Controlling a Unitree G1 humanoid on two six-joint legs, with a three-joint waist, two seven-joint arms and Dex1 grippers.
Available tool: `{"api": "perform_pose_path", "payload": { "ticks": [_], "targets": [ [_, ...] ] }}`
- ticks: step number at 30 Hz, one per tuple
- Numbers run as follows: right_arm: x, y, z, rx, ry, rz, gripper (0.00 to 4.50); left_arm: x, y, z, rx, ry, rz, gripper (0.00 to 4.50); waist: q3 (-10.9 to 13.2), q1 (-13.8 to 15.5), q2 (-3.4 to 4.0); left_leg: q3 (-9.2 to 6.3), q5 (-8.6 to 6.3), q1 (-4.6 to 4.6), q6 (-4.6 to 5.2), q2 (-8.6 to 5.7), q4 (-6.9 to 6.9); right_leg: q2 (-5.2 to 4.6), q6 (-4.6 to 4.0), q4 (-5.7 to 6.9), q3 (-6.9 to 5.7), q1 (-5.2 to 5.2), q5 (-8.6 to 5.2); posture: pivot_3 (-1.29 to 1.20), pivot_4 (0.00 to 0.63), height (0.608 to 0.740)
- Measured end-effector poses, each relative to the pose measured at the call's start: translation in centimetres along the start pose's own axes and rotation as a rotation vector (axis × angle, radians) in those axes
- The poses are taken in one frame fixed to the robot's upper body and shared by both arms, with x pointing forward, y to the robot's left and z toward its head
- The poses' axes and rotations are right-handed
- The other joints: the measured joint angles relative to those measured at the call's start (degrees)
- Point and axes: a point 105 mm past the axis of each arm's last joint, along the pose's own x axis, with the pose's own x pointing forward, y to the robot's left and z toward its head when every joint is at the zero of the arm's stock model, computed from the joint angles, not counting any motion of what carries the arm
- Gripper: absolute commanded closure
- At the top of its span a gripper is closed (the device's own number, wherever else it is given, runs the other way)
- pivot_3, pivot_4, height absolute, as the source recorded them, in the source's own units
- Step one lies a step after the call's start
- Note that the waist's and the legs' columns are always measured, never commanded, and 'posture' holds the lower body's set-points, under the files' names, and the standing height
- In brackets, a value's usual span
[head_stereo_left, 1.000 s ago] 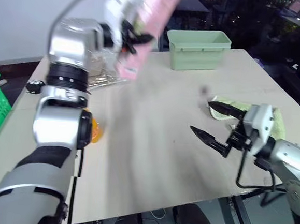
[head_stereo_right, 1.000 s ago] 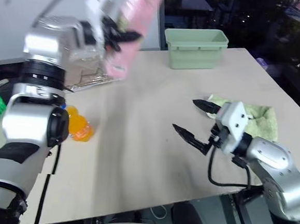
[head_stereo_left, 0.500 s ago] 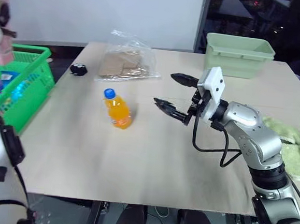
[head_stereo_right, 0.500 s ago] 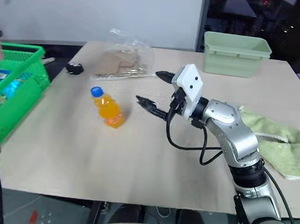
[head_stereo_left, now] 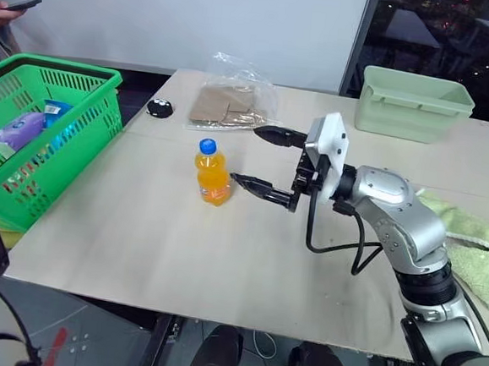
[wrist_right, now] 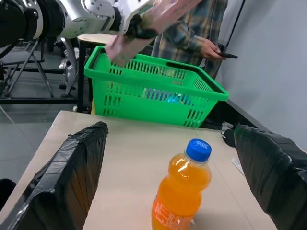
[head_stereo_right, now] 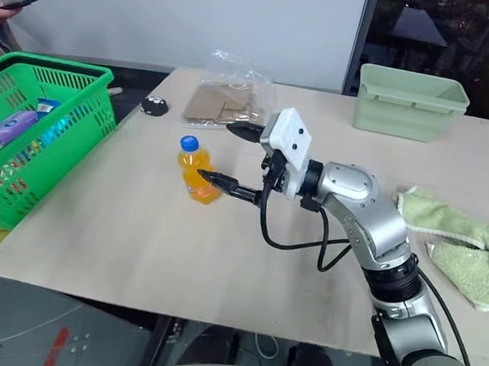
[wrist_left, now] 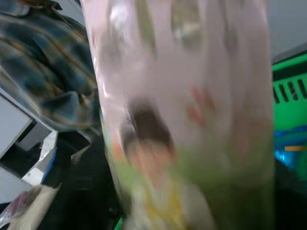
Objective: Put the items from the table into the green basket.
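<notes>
Right eye view shows the right arm reaching across the counter (head_stereo_right: 246,268) toward the robot's left, forearm roughly level, with the right gripper (head_stereo_right: 230,156) pointing at the orange-drink bottle (head_stereo_right: 191,170). Its two black fingers are spread wide; the nearer fingertip sits just in front of the bottle's lower body, and whether it touches cannot be told, while the farther finger lies behind and beside the bottle near a clear plastic bag (head_stereo_right: 226,97) of brown contents. The bottle stands upright on the counter with its blue cap on, gripped by nothing.

In the right wrist view the bottle stands between the two spread fingers (wrist_right: 67,182), apart from both, and beyond it the left gripper (wrist_right: 136,26) is raised above the green basket (wrist_right: 158,96), with the pink carton (wrist_right: 144,19) at its fingers, tilted over the basket's far rim. The left wrist view has the carton (wrist_left: 182,110) blurred and very close; whether those fingers clamp the carton or have let go cannot be told.

The green basket stands off the counter's left edge and holds a pale purple packet (head_stereo_right: 8,122) and a blue packet (head_stereo_right: 45,106). A pale mint tub (head_stereo_right: 412,103) sits at the counter's far right corner; its inside is hidden. A green cloth (head_stereo_right: 459,251) lies on the right edge, and a small black object (head_stereo_right: 155,105) lies near the bag. A person in a plaid shirt (wrist_right: 192,28) holding a phone stands behind the basket.
</notes>
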Motion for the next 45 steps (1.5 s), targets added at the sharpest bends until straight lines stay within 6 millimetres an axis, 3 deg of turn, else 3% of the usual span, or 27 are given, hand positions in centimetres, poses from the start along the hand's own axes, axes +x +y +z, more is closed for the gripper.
{"api": "perform_pose_path", "payload": {
  "ticks": [4, 9, 13, 16, 19, 24, 26, 28, 32, 41, 45],
  "targets": [
    [-0.4, 0.4, 0.3, 0.000, -0.005, 0.028, 0.00, -0.2, -0.1, -0.5, -0.004, 0.000, 0.001, 0.03, 0.00, -0.43, 0.00, -0.01, 0.00, 0.00, 0.00, 0.02, 0.00, 0.02, -0.04, 0.03, -0.03, 0.00, 0.02, 0.08, 0.000, 0.740],
    [-0.5, 0.7, 0.5, 0.000, -0.011, 0.049, 0.00, -0.3, -0.2, 0.1, -0.107, -0.064, -0.035, 0.03, -0.04, -1.10, -0.03, 0.01, 0.01, 0.06, 0.00, 0.03, 0.02, 0.02, -0.07, 0.03, -0.02, 0.04, 0.05, 0.09, 0.000, 0.740],
    [-0.6, 0.7, 0.5, 0.004, -0.014, 0.046, 0.00, -1.0, -5.2, 2.7, -0.320, -0.203, -0.385, 0.03, -0.05, -0.93, 0.06, -0.01, 0.02, 0.04, -0.02, 0.03, 0.02, -0.01, -0.14, 0.01, -0.05, 0.07, 0.08, 0.09, 0.000, 0.740],
    [-0.9, 0.5, 0.4, 0.001, -0.011, 0.034, 0.00, -4.9, -10.3, 2.4, -0.450, -0.211, -0.775, 0.03, -0.04, -2.41, 0.20, 0.19, 0.00, 0.07, 0.00, 0.05, -0.02, -0.11, -0.23, 0.02, 0.19, 0.04, 0.14, 0.09, 0.000, 0.740],
    [-1.9, -0.1, -0.3, 0.000, 0.019, -0.007, 0.00, -11.6, -15.1, 1.0, -0.520, -0.094, -1.129, 0.03, -0.05, -4.54, 0.18, 0.26, 0.00, 0.06, 0.01, 0.19, -0.16, -0.05, -0.25, 0.02, 0.32, -0.13, 0.15, 0.09, 0.000, 0.740],
    [-2.5, -0.5, -0.6, 0.001, 0.031, -0.037, 0.00, -16.2, -15.4, 2.5, -0.504, -0.094, -1.267, 0.03, -0.02, -3.96, 0.50, 0.09, 0.00, 0.34, 0.00, 0.31, -0.19, 0.16, -0.56, 0.15, 0.10, 0.05, 0.05, 0.10, 0.000, 0.740],
    [-2.7, -0.5, -0.8, 0.007, 0.036, -0.046, 0.00, -17.0, -16.1, 2.5, -0.464, -0.093, -1.281, 0.03, 0.09, -3.49, 0.71, 0.12, 0.00, 0.51, 0.00, 0.29, -0.19, 0.15, -0.58, 0.12, 0.12, 0.19, 0.02, 0.09, 0.000, 0.740],
    [-2.7, -0.5, -1.0, 0.014, 0.038, -0.048, 0.00, -17.3, -17.5, 2.3, -0.440, -0.094, -1.278, 0.03, 0.21, -2.47, 0.94, 0.24, 0.00, 1.06, 0.00, 0.28, -0.32, 0.15, -0.65, -0.06, 0.20, 0.66, -0.05, 0.08, 0.000, 0.740],
    [-2.8, -0.6, -1.1, 0.008, 0.045, -0.057, 0.00, -17.8, -21.3, 1.9, -0.423, -0.071, -1.295, 0.03, 0.16, -1.58, 0.88, 0.26, 0.00, 1.15, -0.01, 0.28, -0.31, 0.17, -0.65, -0.13, 0.21, 0.81, -0.05, 0.06, 0.000, 0.740],
    [-3.2, -0.3, -0.9, -0.007, 0.052, -0.062, 0.00, -15.2, -24.8, 3.2, -0.365, -0.087, -1.243, 0.03, 0.15, -1.55, 0.85, 0.26, 0.00, 1.10, -0.01, 0.28, -0.37, 0.22, -0.64, -0.13, 0.25, 0.79, -0.04, 0.01, 0.000, 0.740],
    [-3.8, 0.3, -1.1, -0.007, 0.085, -0.045, 0.00, -15.5, -26.9, 3.5, -0.358, -0.078, -1.306, 0.03, 0.15, -2.26, 0.84, 0.25, 0.00, 1.06, -0.01, 0.26, -0.36, 0.20, -0.63, -0.15, 0.27, 0.79, -0.04, 0.00, 0.000, 0.740]
  ]
}}
